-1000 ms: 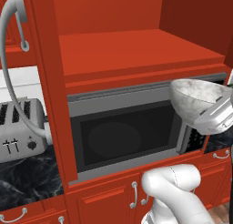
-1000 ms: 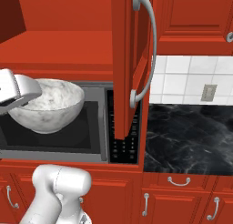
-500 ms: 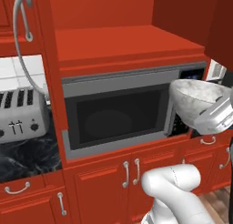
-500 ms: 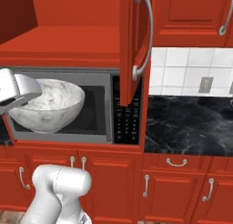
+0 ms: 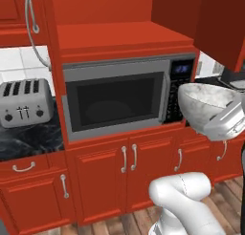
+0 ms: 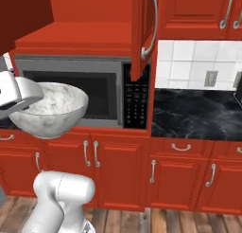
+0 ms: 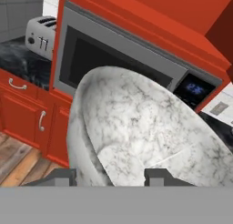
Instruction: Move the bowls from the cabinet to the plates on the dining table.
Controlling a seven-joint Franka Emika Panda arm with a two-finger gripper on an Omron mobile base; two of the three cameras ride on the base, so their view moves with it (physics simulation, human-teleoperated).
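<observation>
Marbled bowl (image 6: 47,109) clamped at rim in gripper (image 7: 109,175), apparently mid-carry from cabinet (image 5: 119,36); next: dining-table plate.

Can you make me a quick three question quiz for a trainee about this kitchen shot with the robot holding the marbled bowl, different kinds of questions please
1. True or false: the gripper holds the white marbled bowl by its rim, in the air in front of the microwave.
2. Multiple choice: what stands on the black counter beside the microwave in the left base view? A) a kettle B) a toaster C) a blender
3. Fill in: the cabinet door above the microwave's keypad stands ____.

Key
1. True. One finger is inside the bowl and one outside.
2. B
3. Open
</observation>
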